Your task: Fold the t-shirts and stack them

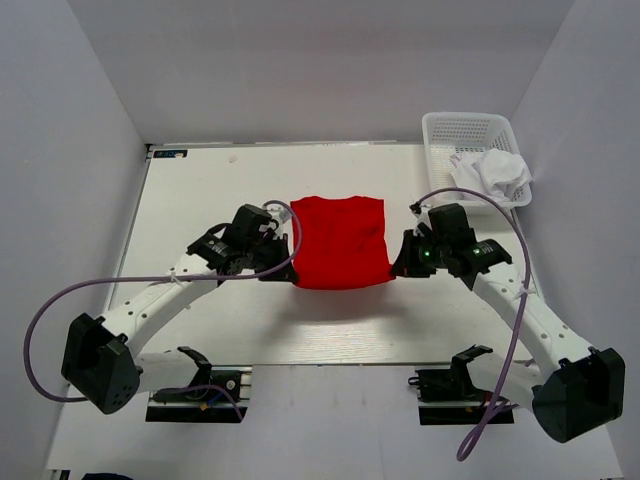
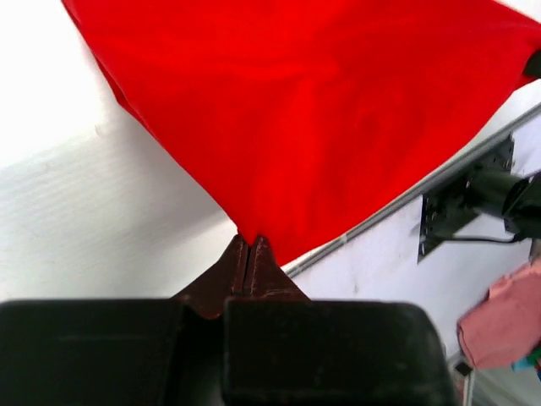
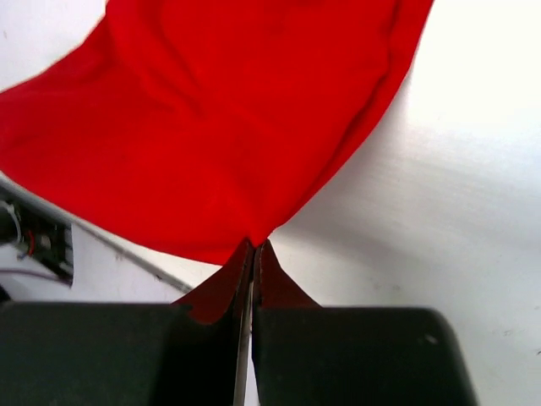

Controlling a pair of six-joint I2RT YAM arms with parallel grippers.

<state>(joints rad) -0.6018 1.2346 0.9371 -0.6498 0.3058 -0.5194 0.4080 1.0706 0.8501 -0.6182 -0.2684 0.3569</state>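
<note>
in the left-centre of the top view, left gripper (image 1: 292, 272): fingers closed tight on the near-left corner of the bright red cloth t-shirt (image 1: 340, 240). its wrist view shows only a thin pinch of cloth between the tips.
middle of the frame, red t-shirt: lies on the white table (image 1: 220, 200) between the two arms, roughly rectangular. the near hem looks raised and drawn between the two pinches, with cloth fanning away from each one in the wrist views.
right-centre, right gripper (image 1: 393, 270): fingers closed on the near-right corner, again a small bite of fabric.
upper right corner, white plastic mesh basket (image 1: 440, 125): holds the crumpled plain white t-shirt (image 1: 495, 172), well apart from the red one and not yet folded.
step in hand: most likely carrying the near hem over toward the far edge to halve the red t-shirt.
doing it well: lift both corners to the same height and move the arms together, keeping the hem lightly taut. bring the corners down onto the far corners and open only once the cloth rests flat.
watch for: one arm leading would skew the fold. too much pull could slip the thin pinches or drag the layer underneath.
</note>
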